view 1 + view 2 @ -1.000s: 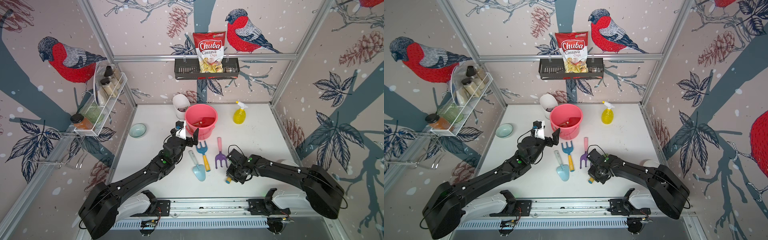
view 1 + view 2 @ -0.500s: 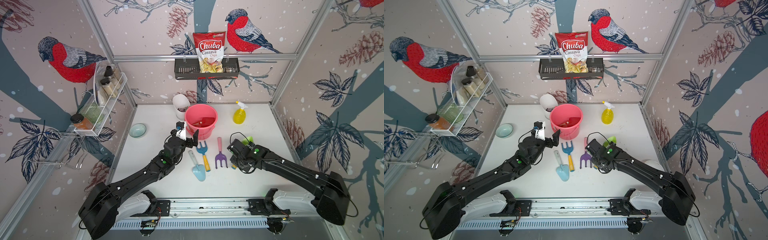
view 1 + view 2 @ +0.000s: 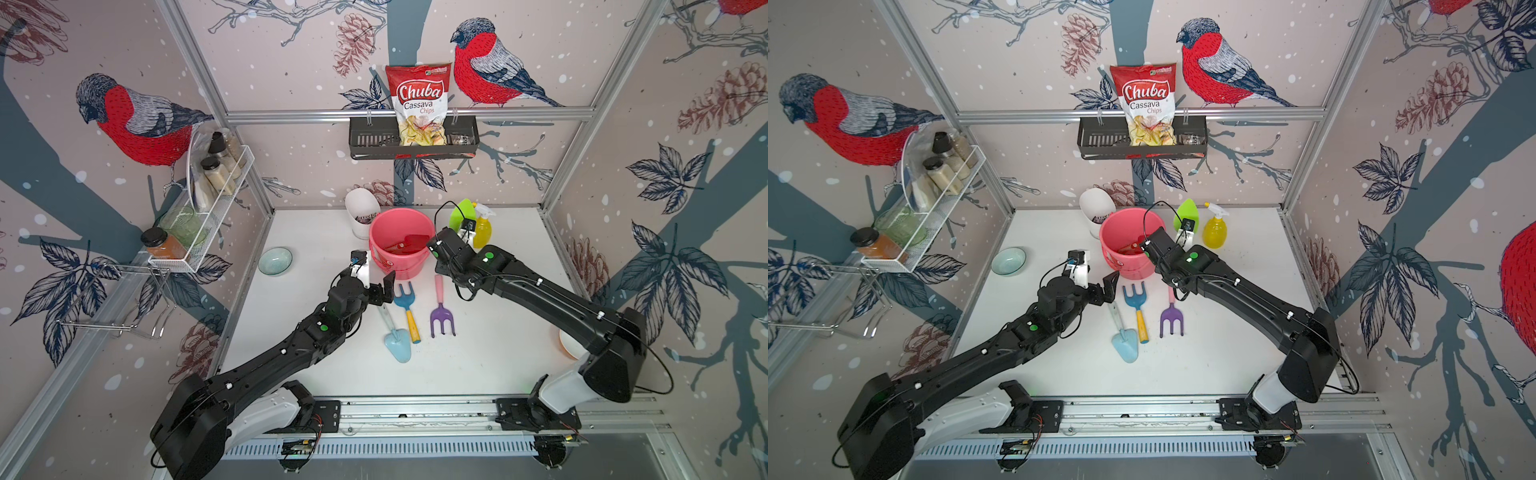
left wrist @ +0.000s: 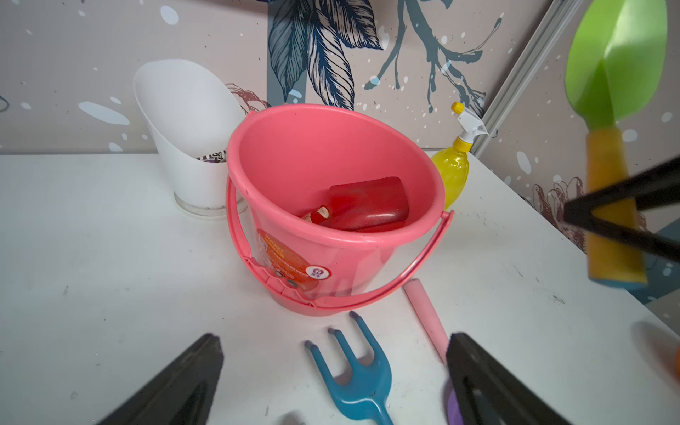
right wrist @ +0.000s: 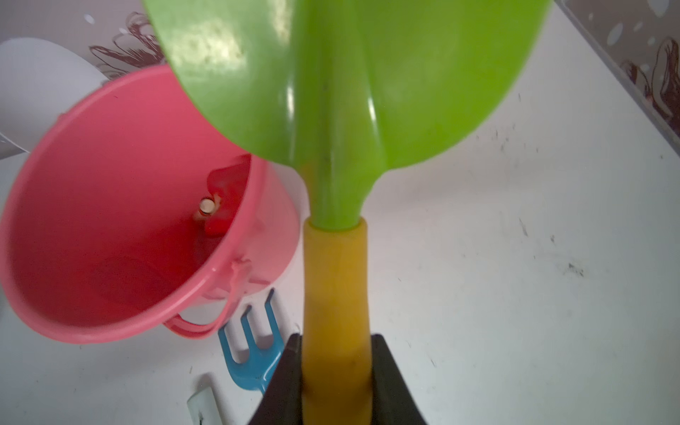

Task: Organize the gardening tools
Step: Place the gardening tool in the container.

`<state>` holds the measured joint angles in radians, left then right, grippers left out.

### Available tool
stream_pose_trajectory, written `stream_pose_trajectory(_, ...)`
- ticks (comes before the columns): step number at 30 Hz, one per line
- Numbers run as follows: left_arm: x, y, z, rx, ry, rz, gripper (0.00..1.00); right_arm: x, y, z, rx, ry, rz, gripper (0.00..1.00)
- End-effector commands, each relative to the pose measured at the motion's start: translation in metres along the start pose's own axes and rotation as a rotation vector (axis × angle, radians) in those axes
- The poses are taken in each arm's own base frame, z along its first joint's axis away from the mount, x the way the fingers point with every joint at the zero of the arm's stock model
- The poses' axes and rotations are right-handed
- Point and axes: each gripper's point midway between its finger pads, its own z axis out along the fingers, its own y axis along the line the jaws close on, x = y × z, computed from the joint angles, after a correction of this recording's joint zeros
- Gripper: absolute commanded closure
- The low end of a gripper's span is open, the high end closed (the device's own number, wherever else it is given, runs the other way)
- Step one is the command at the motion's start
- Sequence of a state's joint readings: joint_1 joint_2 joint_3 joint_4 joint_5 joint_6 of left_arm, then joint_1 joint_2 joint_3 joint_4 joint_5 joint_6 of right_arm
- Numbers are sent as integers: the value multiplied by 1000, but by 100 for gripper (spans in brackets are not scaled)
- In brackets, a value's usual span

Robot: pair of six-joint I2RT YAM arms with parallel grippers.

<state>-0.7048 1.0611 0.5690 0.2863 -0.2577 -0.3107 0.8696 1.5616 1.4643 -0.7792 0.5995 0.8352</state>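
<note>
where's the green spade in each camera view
Top view: green spade held up at the back, between pink bucket and yellow spray bottle.
Top view: green spade just right of the pink bucket.
Left wrist: green spade in the upper right corner.
Right wrist: green spade fills the upper middle, handle between the jaws.
Shared landmark: pink bucket, seen in all four.

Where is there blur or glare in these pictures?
Right wrist view: the green spade, close to the lens, is soft, with bright glare streaks on its blade. Left wrist view: the bucket is sharp; the left gripper looks slightly soft. Both top views: sharp, evenly lit.
</note>
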Motion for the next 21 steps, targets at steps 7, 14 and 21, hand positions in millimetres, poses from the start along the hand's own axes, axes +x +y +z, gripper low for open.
stream_pose_trajectory(7,24,7,-1,40,85,-80,3,-71,50,-2,-90,-289,-169,100)
stream_pose_trajectory(14,30,14,0,87,110,-132,3,-84,75,17,-123,-386,-205,100)
stream_pose_trajectory(21,39,14,1,87,169,-122,3,-77,96,50,-155,-399,-219,100)
